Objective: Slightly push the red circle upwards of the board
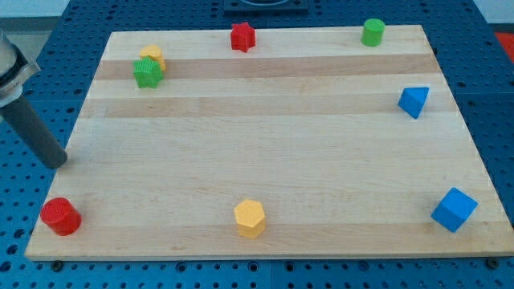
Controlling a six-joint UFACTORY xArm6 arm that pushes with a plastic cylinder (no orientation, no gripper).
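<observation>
The red circle (61, 216) is sitting at the board's bottom-left corner, close to both the left edge and the bottom edge of the wooden board (265, 144); it is standing upright as a short cylinder, apart from every other block. My tip (56, 163) is hanging above it in the view, just off the board's left edge — near the circle but not touching it, with a clear gap between the two; the rod is slanting up toward the view's top-left, where its grey mount is showing. Being a plain rod, it is holding nothing and has nothing to open or close.

Along the bottom edge, a yellow hexagonal block (250, 218) is resting near the middle, well apart from the circle; a blue cube (454, 209) is sitting at the bottom-right corner. At the right edge, higher up, a blue triangular block (413, 101) is lying; a green cylinder (373, 32) is standing at the top edge toward the right. A red star-shaped block (242, 36) is sitting at the top edge near the middle. At the top left, a green star-shaped block (147, 73) is touching a yellow block (152, 54) just behind it — the yellow one's shape is partly hidden.
</observation>
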